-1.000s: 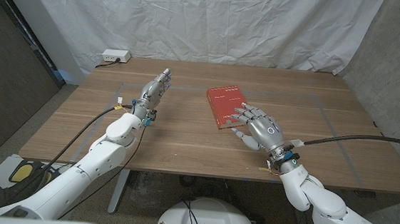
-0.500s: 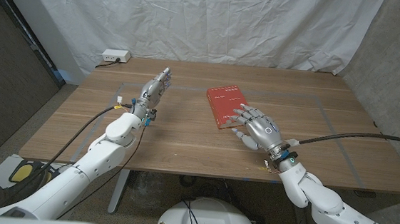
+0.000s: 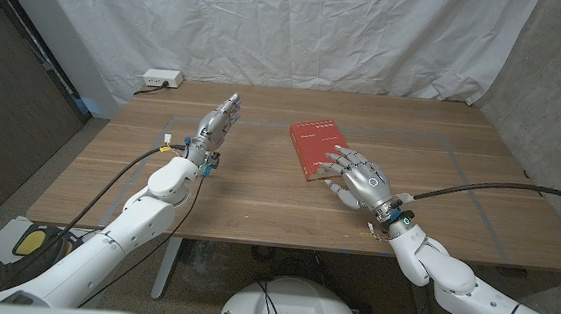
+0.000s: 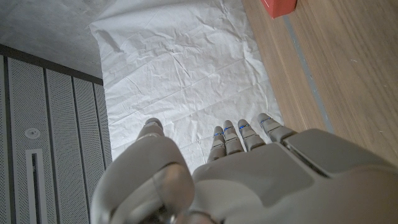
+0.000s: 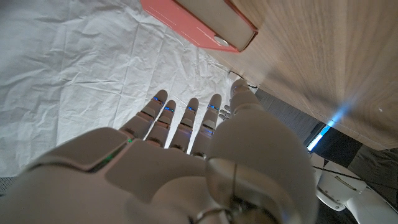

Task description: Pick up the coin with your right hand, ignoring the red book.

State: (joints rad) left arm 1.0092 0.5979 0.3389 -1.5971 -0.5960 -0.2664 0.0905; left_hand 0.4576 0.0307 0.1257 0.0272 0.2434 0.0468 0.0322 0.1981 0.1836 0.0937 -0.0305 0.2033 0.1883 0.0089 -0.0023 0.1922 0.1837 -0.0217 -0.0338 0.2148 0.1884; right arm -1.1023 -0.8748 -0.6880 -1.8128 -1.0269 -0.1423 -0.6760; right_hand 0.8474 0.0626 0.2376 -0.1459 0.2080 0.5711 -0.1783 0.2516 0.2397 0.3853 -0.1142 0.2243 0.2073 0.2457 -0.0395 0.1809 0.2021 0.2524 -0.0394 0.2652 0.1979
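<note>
Head view: right robot hand (image 3: pixel 359 175) hangs over the surface (image 3: pixel 258 190) toward the near edge, right of the middle, fingers spread and holding nothing. Its fingertips reach the near end of the red book (image 3: pixel 318 148), which lies flat near the middle. Left robot hand (image 3: pixel 215 127) stands on edge toward the left side, fingers straight, released, well apart from the book. No coin can be made out here; it may be too small or under the right hand.

Left wrist view: fingers extended, nothing in them; a corner of the book (image 4: pixel 278 6) shows beyond.

Right wrist view: fingers (image 5: pixel 186 121) spread, nothing between them. A small pale round thing, likely the coin (image 5: pixel 221 42), sits on the book's red cover, at its edge (image 5: pixel 208 28) by the pages.

Judgement: the approach step. Done well, thumb and one finger descend on the coin only, perhaps sliding it clear of the book before the pinch.
</note>
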